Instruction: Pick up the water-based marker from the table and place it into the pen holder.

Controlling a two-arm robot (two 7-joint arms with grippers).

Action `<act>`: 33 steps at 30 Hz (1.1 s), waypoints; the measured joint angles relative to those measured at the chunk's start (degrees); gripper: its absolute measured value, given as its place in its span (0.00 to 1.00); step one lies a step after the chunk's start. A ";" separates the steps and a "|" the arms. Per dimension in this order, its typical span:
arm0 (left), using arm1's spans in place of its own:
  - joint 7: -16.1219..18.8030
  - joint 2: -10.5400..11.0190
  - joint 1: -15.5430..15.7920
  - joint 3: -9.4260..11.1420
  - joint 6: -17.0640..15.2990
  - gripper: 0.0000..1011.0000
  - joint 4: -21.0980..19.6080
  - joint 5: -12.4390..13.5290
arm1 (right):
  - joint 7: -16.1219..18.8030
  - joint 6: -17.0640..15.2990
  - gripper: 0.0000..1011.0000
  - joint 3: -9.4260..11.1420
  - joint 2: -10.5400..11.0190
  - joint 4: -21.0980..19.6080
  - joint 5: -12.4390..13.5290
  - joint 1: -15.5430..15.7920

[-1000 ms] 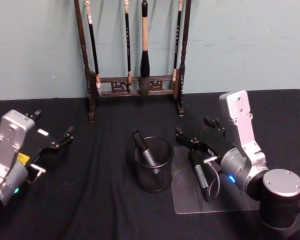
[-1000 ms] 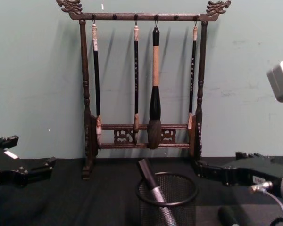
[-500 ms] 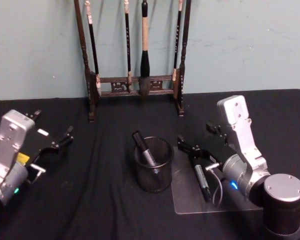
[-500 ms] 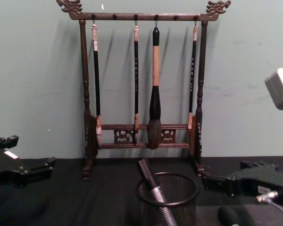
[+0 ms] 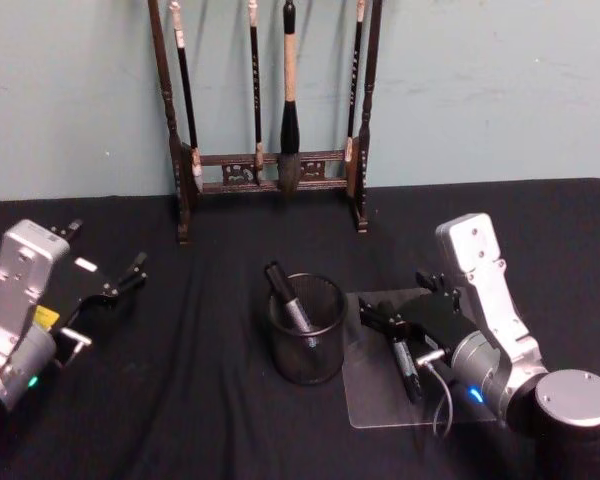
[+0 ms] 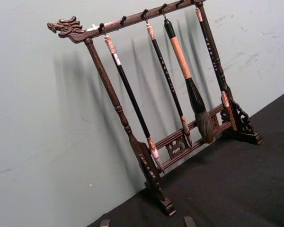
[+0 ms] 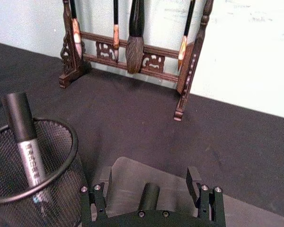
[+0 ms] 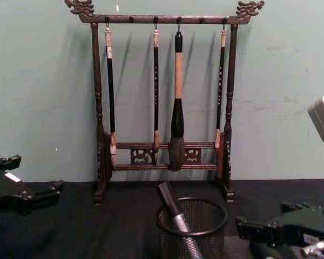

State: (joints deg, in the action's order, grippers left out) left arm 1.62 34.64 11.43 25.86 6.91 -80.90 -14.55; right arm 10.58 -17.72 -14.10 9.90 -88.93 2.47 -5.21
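Reaching forward and tilted down, the robot's right hand (image 5: 392, 296) hangs low over the black-and-grey water-based marker (image 5: 407, 368). The marker lies flat on a clear plastic sheet (image 5: 380, 405) on the matte black tabletop (image 5: 180, 400), just right of the round black wire-mesh pen holder (image 5: 310, 360). The arm's silver wrist rises behind the hand.

In the right wrist view the two black fingers (image 7: 103, 182) stand wide apart on either side of the marker's dark end without touching it, and the hand grips nothing. A second marker with a grey barrel (image 5: 290, 297) leans inside the pen holder, cap up.

At the left, the left hand (image 5: 108, 248) is parked above the tabletop, fingers spread and empty. It points toward the dark wooden brush rack (image 5: 270, 170) at the far edge, where four brushes hang.

Compared with a second ago, the right hand has sunk and drawn back toward the robot. In the chest view it has dropped from about the level of the holder's rim to the lower right corner. In the head view its fingertips now sit over the sheet's far edge rather than beyond it. The marker on the sheet, the pen holder and the left hand have not moved.
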 joint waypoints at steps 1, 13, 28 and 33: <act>0.00 0.00 0.00 0.00 0.00 1.00 0.00 0.00 | 0.09 -0.01 0.99 0.05 0.03 -0.05 -0.02 0.15; 0.00 0.00 0.00 0.00 0.00 1.00 0.00 0.00 | 1.76 2.50 0.99 0.48 0.33 1.09 0.48 1.70; 0.00 0.00 0.00 0.00 0.00 1.00 0.00 0.00 | 2.29 4.48 0.99 0.28 0.47 4.38 1.43 1.20; 0.00 0.00 0.00 0.00 0.00 1.00 0.00 0.00 | 2.36 3.88 0.99 0.35 0.35 4.66 1.93 1.10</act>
State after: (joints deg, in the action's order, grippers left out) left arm 1.62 34.65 11.43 25.87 6.91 -80.90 -14.55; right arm 12.94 -13.84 -13.75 10.25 -84.27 4.40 -4.11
